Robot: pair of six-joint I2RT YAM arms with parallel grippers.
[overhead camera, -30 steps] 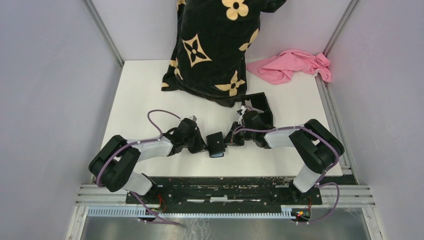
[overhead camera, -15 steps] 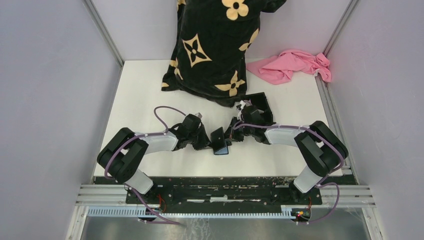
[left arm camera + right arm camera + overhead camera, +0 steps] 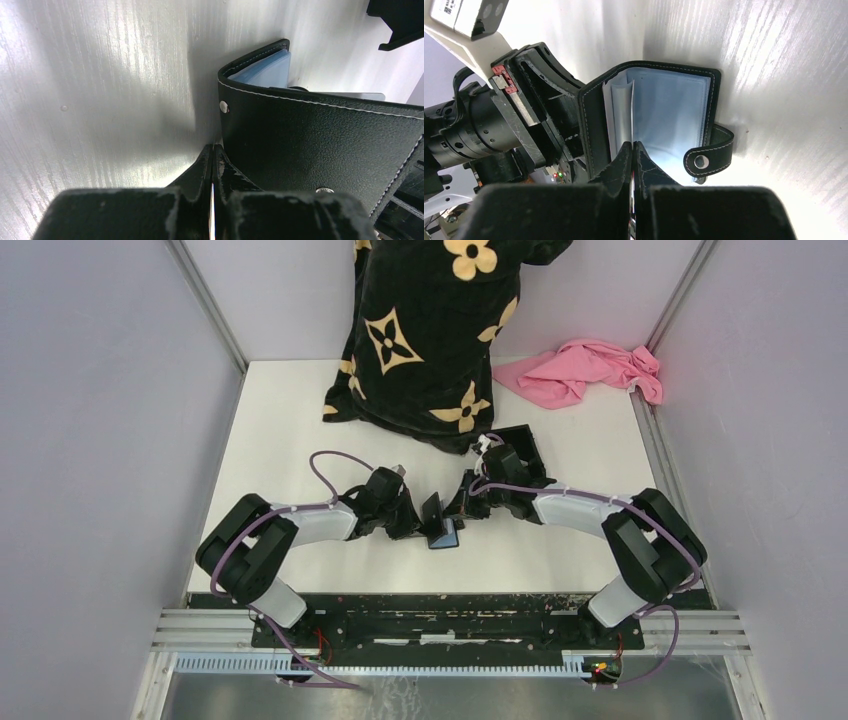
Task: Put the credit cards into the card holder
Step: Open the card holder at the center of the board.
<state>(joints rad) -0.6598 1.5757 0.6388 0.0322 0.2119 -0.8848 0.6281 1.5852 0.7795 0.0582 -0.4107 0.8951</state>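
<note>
My left claw (image 3: 212, 152) is clenched, nothing visible between its fingers. Its tip is at the outer cover of the small black stitched leather card holder (image 3: 310, 145), I judge to prop it open on the white table (image 3: 290, 430) between my two claws. My right claw (image 3: 632, 147), likewise clenched, noses at the pale blue inner pockets. The plastic cards I cannot pick out.

top external: high, from near edge, looking down | wrist views: very near, low, opposite sides | shared: card holder (image 3: 437, 522)
</note>
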